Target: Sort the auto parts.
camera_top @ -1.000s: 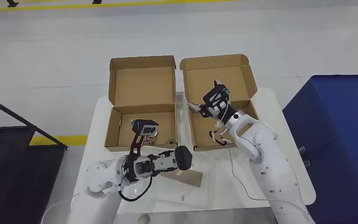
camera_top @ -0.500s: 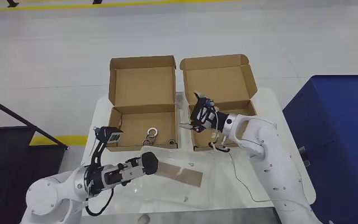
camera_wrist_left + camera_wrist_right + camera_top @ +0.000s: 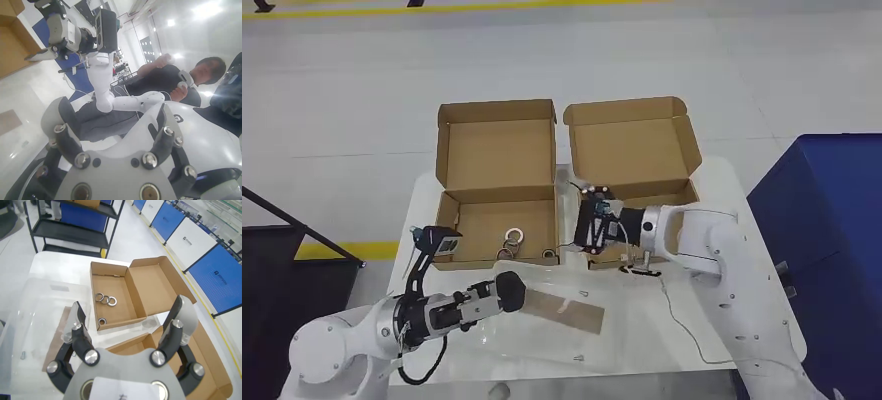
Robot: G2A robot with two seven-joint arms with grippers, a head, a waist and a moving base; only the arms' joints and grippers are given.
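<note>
The right gripper (image 3: pixel 128 300) hangs above the table (image 3: pixel 722 190). It is over the near corner of the right box (image 3: pixel 208 351), close to the gap between the two boxes. Its two fingers are spread wide apart and it holds nothing. The left box (image 3: pixel 117 289) sits just beside the right box, and both have their lids flipped open. In the left box lie shiny metal rings. Three rings (image 3: pixel 105 299) are in a bunch by one wall, and one more ring (image 3: pixel 102 321) lies alone in a corner. A small bolt (image 3: pixel 23 355) lies on the see-through plastic tray (image 3: pixel 28 306) in front of the boxes, just beside a flat brown card (image 3: pixel 56 336). The left arm (image 3: pixel 442 310) is low at the near left side of the table, away from the rings. The left gripper (image 3: pixel 113 106) has its fingers wide apart too, with nothing between them.
</note>
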